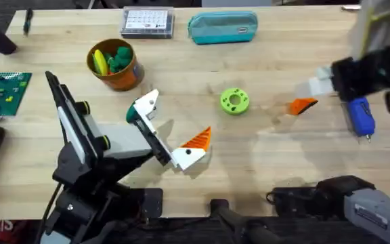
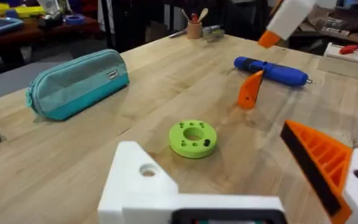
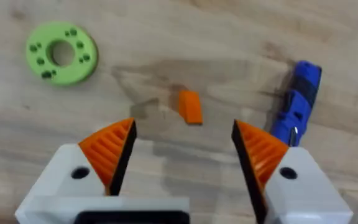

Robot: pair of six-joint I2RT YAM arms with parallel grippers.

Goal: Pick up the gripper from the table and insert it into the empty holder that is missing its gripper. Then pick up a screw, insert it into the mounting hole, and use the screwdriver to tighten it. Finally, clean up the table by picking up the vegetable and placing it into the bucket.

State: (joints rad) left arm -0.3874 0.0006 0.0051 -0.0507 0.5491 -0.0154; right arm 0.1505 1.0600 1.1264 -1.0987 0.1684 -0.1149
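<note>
A small orange wedge-shaped piece (image 1: 302,106) (image 2: 250,91) (image 3: 190,106) rests on the table. My right gripper (image 1: 315,89) (image 3: 186,152) hangs open above it, holding nothing, with the wedge showing between its orange pads. Just to the right lies the blue screwdriver (image 1: 361,116) (image 2: 272,70) (image 3: 297,102). A green disc with several holes (image 1: 234,101) (image 2: 193,137) (image 3: 61,52) lies mid-table. My left gripper (image 1: 171,132) (image 2: 241,180) is open and empty, near the disc's front left. At the back left, the orange-brown bucket (image 1: 128,76) holds yellow and green pieces. I cannot make out a screw.
A teal zip pouch (image 1: 223,28) (image 2: 76,83) and a clear parts box (image 1: 147,22) sit along the far edge. A green brick plate (image 1: 2,91) lies at the left edge. Bare wood stretches between the disc and the front edge.
</note>
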